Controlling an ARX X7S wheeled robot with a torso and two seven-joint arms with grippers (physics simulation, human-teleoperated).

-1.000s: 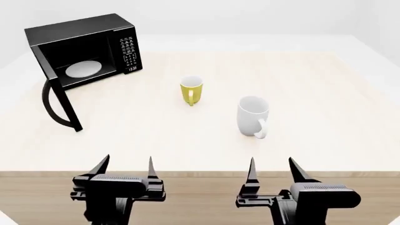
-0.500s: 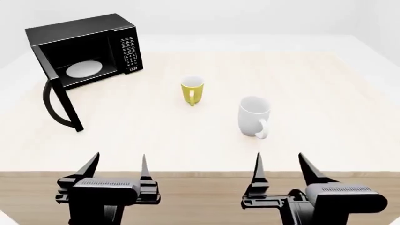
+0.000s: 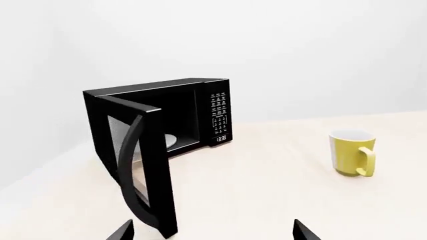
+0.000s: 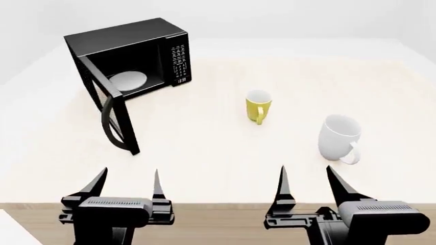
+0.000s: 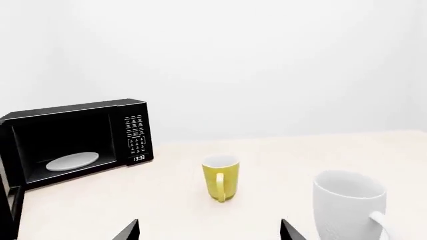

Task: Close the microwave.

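Observation:
The black microwave (image 4: 129,43) stands at the table's far left with its windowed door (image 4: 109,109) swung wide open toward me, curved handle on the door's outer face. A white round plate (image 4: 127,80) lies inside. It also shows in the left wrist view (image 3: 167,117) and the right wrist view (image 5: 73,137). My left gripper (image 4: 126,186) is open and empty over the table's near edge, in front of the open door. My right gripper (image 4: 308,184) is open and empty at the near edge, farther right.
A yellow mug (image 4: 258,106) stands mid-table and a larger white mug (image 4: 337,138) stands to its right, nearer me. The white table (image 4: 218,148) ends at a front edge just behind my grippers.
The head view has shifted left, so the microwave and mugs now sit farther right in it. Both grippers stay open at the near edge.

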